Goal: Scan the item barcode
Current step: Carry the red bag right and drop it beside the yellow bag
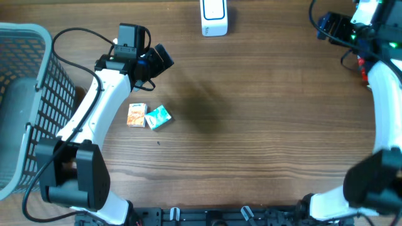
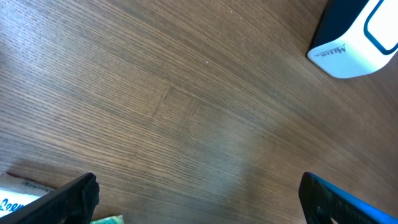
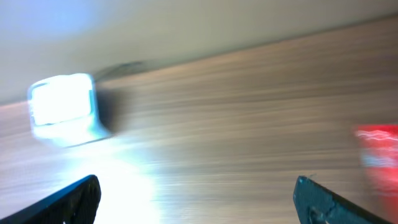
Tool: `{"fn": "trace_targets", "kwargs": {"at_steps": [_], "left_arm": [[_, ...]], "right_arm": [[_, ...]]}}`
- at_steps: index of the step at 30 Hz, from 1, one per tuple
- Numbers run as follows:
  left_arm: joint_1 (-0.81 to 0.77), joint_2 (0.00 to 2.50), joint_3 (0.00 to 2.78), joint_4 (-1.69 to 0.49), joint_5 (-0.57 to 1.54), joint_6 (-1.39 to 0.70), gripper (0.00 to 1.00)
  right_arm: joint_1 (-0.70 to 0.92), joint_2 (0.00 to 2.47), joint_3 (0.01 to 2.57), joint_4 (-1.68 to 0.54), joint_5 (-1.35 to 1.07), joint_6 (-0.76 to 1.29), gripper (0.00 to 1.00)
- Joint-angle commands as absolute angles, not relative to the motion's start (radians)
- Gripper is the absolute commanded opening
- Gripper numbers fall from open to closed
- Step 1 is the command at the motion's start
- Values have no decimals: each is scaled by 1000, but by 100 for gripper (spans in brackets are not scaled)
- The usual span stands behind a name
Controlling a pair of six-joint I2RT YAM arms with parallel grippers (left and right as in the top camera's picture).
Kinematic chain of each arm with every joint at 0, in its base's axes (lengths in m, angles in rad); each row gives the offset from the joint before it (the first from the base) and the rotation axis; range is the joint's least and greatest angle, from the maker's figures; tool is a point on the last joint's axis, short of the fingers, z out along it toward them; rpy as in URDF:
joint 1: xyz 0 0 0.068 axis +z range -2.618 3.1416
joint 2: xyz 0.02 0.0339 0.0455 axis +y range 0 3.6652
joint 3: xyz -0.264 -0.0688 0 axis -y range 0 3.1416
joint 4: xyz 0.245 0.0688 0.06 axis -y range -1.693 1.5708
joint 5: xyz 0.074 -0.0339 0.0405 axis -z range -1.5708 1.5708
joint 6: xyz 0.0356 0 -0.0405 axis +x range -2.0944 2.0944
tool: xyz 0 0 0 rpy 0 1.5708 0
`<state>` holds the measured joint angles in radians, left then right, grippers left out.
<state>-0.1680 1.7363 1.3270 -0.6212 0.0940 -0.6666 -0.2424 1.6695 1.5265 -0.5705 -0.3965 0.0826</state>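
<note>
On the desk (image 1: 264, 125), an orange box (image 1: 136, 115) and a teal box (image 1: 157, 117) lie just behind the left tool (image 1: 162, 59), which is spread and empty; the scanner (image 1: 214, 17) stands ahead. One box is best gripped edgewise, barcode left exposed.

A mock shop checkout on a lab bench is indicated: a white barcode scanner (image 1: 214, 17), a grey mesh basket (image 1: 25, 27), an orange packet (image 1: 137, 115) and a teal packet (image 1: 157, 117) are seen at a wood-grain table (image 1: 264, 138).

Bare tabletop (image 1: 251, 125) (scanner (image 1: 214, 17) beyond, basket (image 1: 25, 28) left)
</note>
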Motion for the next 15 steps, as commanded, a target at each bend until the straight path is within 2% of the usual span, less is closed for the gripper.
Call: {"fn": "trace_targets", "kwargs": {"at_steps": [1, 5, 15], "left_arm": [[-165, 1737, 1333, -618, 80, -651, 100], [-165, 1737, 1333, -618, 80, -651, 100], [-165, 1737, 1333, -618, 80, -651, 100]], "right_arm": [[-241, 1597, 1525, -698, -818, 246, 100], [-231, 1597, 1494, -885, -828, 293, 100], [-28, 1598, 1399, -933, -703, 326, 100]]}}
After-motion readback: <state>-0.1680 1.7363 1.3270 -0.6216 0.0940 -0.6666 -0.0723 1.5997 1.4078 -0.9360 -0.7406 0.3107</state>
